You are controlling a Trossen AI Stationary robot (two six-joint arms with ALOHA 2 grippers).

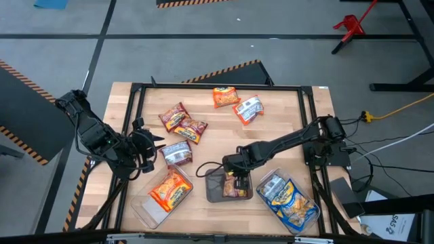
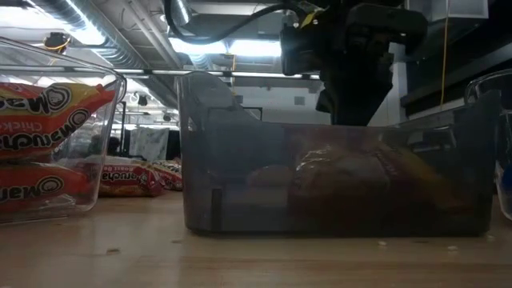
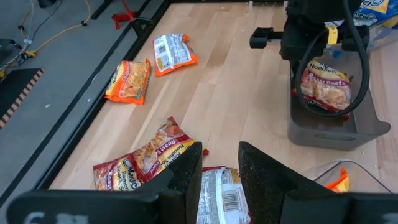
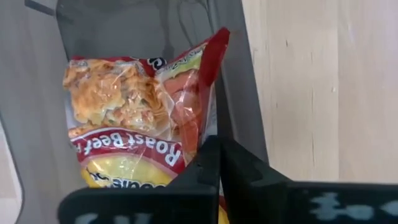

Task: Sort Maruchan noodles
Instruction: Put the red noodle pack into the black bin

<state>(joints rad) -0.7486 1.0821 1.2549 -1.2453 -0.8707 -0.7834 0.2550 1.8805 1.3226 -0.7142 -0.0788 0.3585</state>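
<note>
Over the dark tray (image 1: 215, 192), right claw (image 1: 237, 177) grips a red noodle packet (image 4: 134, 124).
</note>
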